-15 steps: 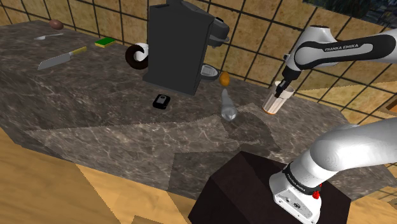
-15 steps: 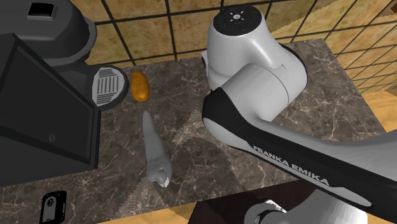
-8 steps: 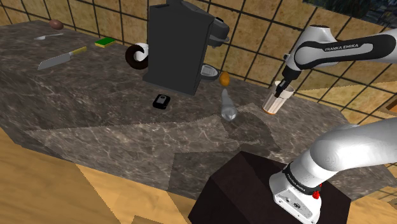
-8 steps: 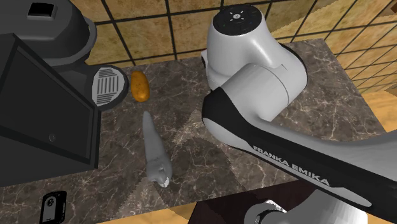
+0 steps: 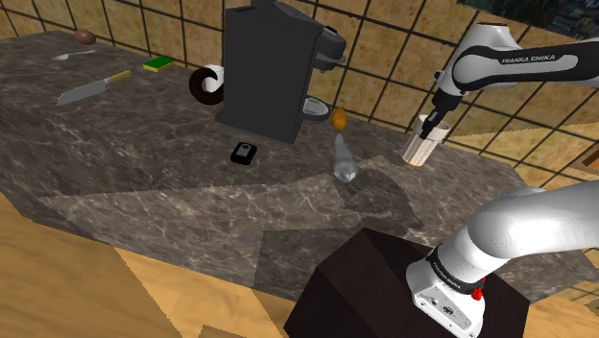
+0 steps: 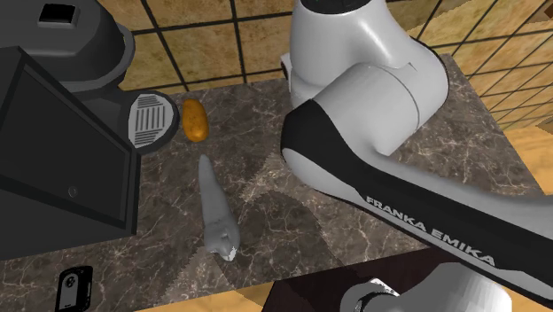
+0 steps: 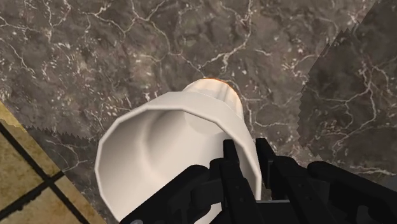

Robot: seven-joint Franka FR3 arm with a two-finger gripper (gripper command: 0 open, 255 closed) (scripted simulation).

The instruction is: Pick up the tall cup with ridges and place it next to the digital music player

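— What is the main piece of furniture?
— A long counter of dark marble with pale veins, its near edge cut at angles.

— And behind it?
— A wall of tan square tiles with dark grout runs along the counter's far side.

— The floor?
— A floor of light wood in wide boards, seen in front of the counter at the shoulder view's lower left.

— Any window?
— There is a dark bluish patch above the wall at the shoulder view's top right; I cannot tell what it is.

— The light?
— Uneven. A paler angular band crosses the counter's near part, with darker shadow beside it.
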